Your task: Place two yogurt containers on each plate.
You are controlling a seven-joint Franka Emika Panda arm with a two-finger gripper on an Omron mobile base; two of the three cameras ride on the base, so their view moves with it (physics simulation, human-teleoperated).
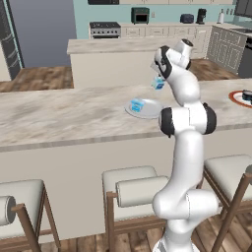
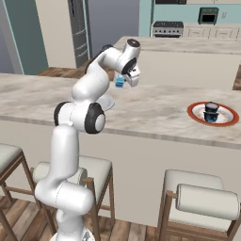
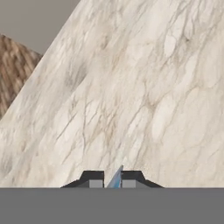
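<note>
Pale grey-white, the nearer plate (image 1: 147,109) lies on the marble counter (image 1: 64,115) with one light blue yogurt cup (image 1: 137,105) sitting on it. In the right base view this plate (image 2: 107,102) shows as a sliver, mostly hidden behind the robot's arm. Farther along the counter, the orange-rimmed plate (image 2: 212,114) carries a dark yogurt cup (image 2: 212,108); a second blue shape seems to sit low against it, but it is too small to tell apart. The left base view catches just an edge of that plate (image 1: 238,98) and the dark cup (image 1: 247,95) at the frame's right border.

The gripper (image 2: 123,80) hangs above the counter with a second light blue cup (image 2: 119,82) pinched between its fingers, clear of the surface and near the grey plate. From the left base view the same cup (image 1: 158,83) shows just beside the wrist. In the hand view the two dark fingertips (image 3: 92,178) stand close together with a thin blue wedge of the cup (image 3: 116,178) clamped between them, and veined marble (image 3: 144,87) spreads below, with a corner of wooden floor (image 3: 15,65) at the upper left.

Cushioned stools (image 1: 133,189) line the near side of the counter. Beyond it stand a second island (image 1: 113,59), a stove (image 1: 105,29) and cabinets against a teal wall (image 1: 83,15).
</note>
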